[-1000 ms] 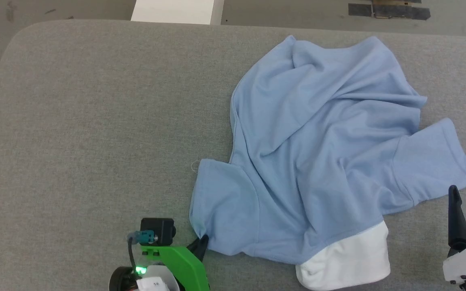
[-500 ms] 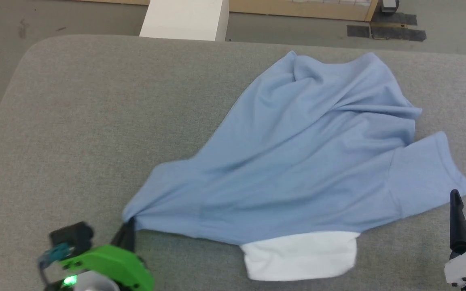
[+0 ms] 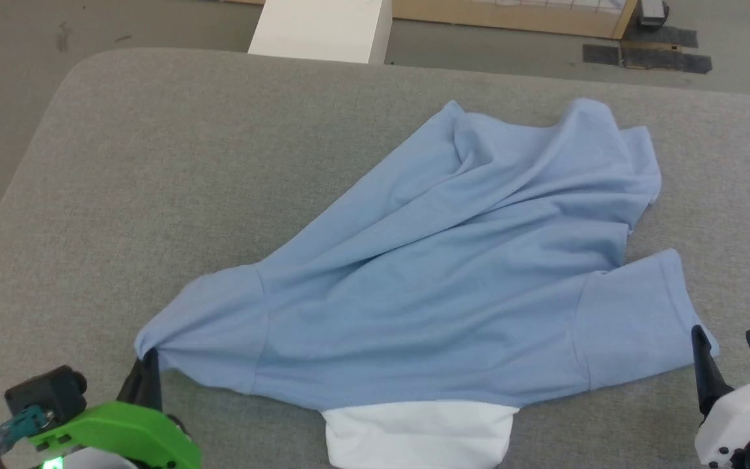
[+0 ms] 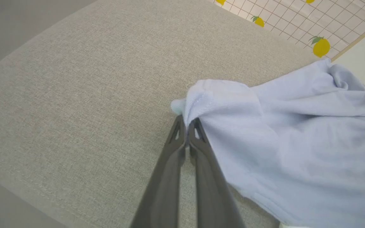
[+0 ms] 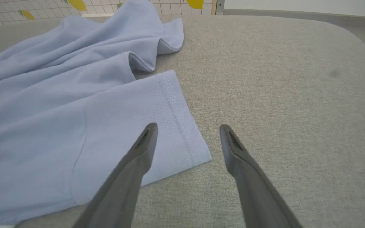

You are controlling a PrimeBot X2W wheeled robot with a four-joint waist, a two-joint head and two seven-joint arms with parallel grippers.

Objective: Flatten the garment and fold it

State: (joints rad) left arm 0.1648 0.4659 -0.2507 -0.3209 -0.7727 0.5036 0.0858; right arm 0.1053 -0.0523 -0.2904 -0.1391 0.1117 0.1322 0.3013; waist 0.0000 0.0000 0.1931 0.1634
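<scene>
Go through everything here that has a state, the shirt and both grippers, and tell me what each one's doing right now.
shirt: lying on the table, spread out but wrinkled, not folded.
left gripper: shut on the tip of the left sleeve.
right gripper: open, over the right sleeve cuff, holding nothing.
white lining: sticking out from under the shirt's near edge.

Left gripper [image 4: 187, 122] rises from bottom centre, its fingers pressed together on a bunched edge of the light blue knit shirt [image 4: 296, 152]. The shirt spreads to the right over the grey fabric surface [image 4: 90, 95]. Lemon-print checked panel [image 4: 296, 19] at upper right.
</scene>
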